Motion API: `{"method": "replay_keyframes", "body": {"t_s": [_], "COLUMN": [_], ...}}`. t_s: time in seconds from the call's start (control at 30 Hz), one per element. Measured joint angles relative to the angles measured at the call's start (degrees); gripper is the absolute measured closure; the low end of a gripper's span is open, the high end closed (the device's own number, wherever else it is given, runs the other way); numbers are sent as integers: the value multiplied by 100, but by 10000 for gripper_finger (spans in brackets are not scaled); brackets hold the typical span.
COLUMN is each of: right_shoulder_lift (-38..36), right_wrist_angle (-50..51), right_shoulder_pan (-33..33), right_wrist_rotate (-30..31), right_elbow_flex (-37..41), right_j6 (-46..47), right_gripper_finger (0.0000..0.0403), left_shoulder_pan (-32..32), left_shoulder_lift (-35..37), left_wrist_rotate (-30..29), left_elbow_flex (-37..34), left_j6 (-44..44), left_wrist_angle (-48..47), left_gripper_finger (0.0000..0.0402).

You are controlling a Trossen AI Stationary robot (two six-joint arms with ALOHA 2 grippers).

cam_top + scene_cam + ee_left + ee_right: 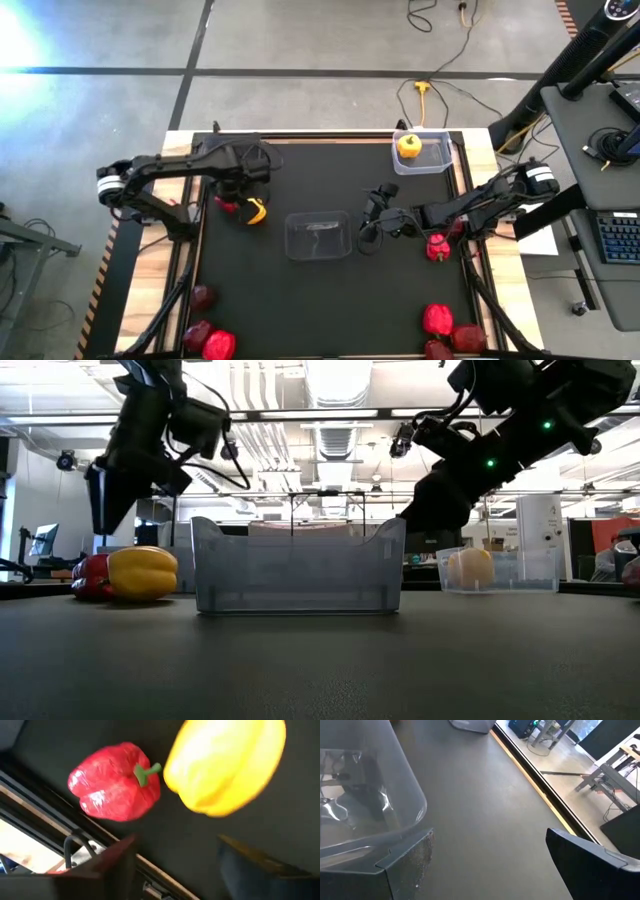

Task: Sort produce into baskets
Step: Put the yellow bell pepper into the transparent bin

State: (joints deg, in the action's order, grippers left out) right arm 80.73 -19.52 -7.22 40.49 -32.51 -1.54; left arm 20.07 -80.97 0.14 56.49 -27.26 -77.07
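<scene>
A red bell pepper (116, 781) and a yellow bell pepper (225, 765) lie side by side on the black mat at the left. My left gripper (175, 855) hangs above them, pointing down. It is open, with nothing between its fingers. A clear basket (318, 236) stands in the middle of the mat. My right gripper (368, 218) is open at the basket's right end, near its rim (395, 835). A second clear basket (424, 157) at the far right holds another yellow pepper (409, 146). My right gripper has one finger (405, 865) right beside the corner of the middle basket's rim (420, 815). I cannot tell whether it touches.
A red pepper (437, 246) lies under the right arm. Red peppers and maroon fruits sit in the near left corner (205, 330) and the near right corner (450, 333). The mat between the middle basket and the near edge is bare.
</scene>
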Motion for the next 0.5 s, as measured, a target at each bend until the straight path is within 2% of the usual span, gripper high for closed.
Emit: {"method": "replay_keyframes", "body": {"t_s": [0.27,0.33,0.5], "right_shoulder_lift": [-55,-95,-387], "right_wrist_angle": [-7,14,437], "right_shoulder_pan": [0,0,-2], "right_wrist_rotate": [2,2,3], "right_elbow_flex": [0,0,-1], "right_j6": [2,2,144], "right_gripper_finger": [28,28,28], "left_shoulder_pan": [-286,-284,-284], "left_shoulder_lift": [-247,-284,-293], "left_wrist_rotate": [14,13,27], "left_elbow_flex": [-217,-309,-440], "left_j6": [-370,-370,-326], "left_wrist_angle": [158,347,1032], "left_gripper_finger": [377,392,376]}}
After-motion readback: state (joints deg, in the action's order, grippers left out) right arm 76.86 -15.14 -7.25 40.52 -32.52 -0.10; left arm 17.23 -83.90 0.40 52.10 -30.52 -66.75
